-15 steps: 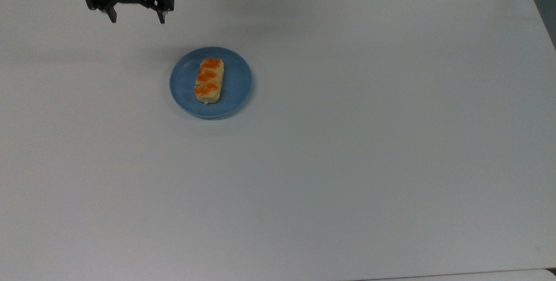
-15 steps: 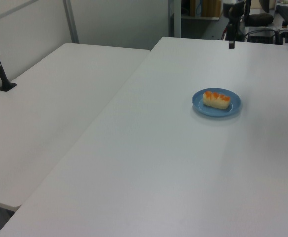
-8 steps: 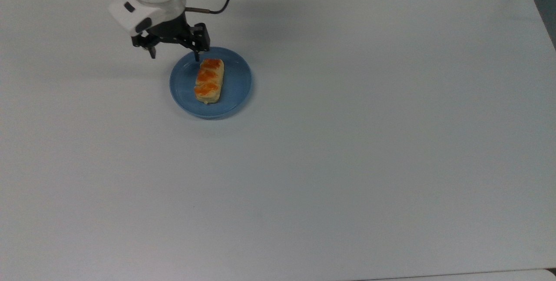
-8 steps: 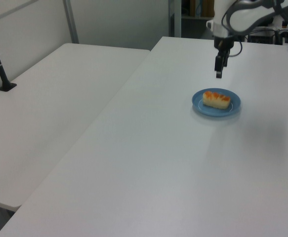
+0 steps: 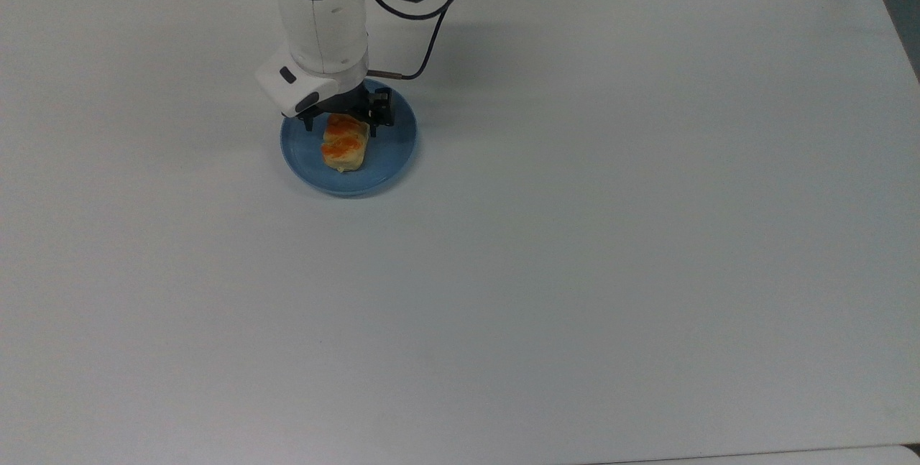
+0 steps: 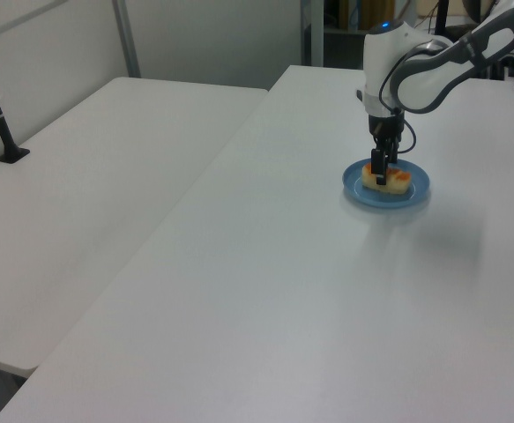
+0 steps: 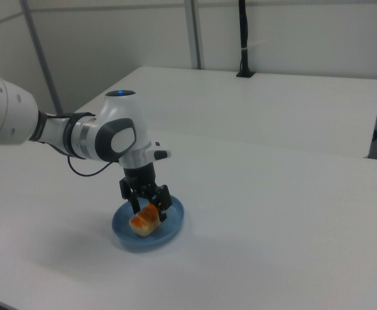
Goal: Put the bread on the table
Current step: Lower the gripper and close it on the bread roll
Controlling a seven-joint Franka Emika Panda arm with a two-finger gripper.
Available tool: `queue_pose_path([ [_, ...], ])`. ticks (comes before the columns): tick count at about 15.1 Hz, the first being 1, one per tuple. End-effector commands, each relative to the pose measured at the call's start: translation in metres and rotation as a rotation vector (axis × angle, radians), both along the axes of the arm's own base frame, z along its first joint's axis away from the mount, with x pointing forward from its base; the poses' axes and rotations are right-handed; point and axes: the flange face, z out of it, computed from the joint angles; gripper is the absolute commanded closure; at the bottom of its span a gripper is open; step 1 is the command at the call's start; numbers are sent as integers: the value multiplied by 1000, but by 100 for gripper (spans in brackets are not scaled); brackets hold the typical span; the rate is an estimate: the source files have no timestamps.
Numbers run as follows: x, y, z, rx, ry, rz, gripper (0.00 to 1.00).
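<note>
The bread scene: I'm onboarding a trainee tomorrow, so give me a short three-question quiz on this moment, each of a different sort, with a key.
1. True or false: the bread already lies on the bare table.
2. Multiple choice: in the top view, where are the fingers of the tool? A) on either side of the bread's far end B) beyond the plate's rim C) over the table's right edge
3. Short answer: what colour is the plate under the bread?

Key: 1. False, it lies on the plate. 2. A; the tool looks open around the loaf, not yet closed on it. 3. Blue.
</note>
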Motion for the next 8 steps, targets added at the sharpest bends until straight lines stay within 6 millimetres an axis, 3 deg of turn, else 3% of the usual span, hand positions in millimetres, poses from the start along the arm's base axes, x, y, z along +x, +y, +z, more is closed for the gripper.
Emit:
queue_pose_path([
  [1,2,0,-10,-30,3,15,26],
  [2,6,-1,-3,-31,-9,14,41],
  [3,10,-3,4,-31,-20,8,45],
  [8,38,5,75,-22,-42,-2,46],
])
